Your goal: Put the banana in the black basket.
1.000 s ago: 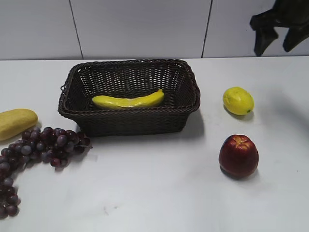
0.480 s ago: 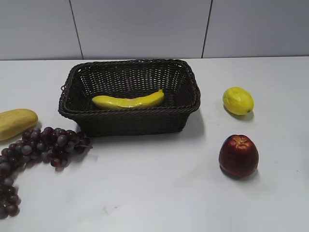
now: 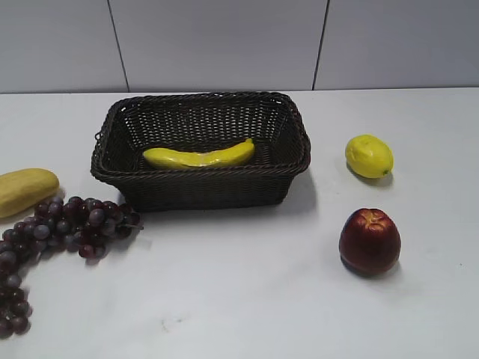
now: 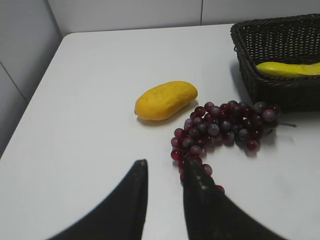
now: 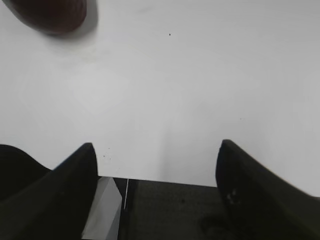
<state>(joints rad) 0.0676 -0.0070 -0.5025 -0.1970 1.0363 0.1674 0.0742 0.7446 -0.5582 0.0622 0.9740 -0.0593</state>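
The banana lies inside the black basket on its floor, long side across. It also shows in the left wrist view, inside the basket. No gripper shows in the exterior view. My left gripper hangs over the table's left front, fingers a small gap apart, empty, next to the grapes. My right gripper is wide open and empty over the table's front edge.
A pale-yellow squash-like fruit and purple grapes lie left of the basket. A lemon and a red apple lie to the right.
The right arm, seen at the top right one second ago, has left the exterior view. The banana and basket have not moved.
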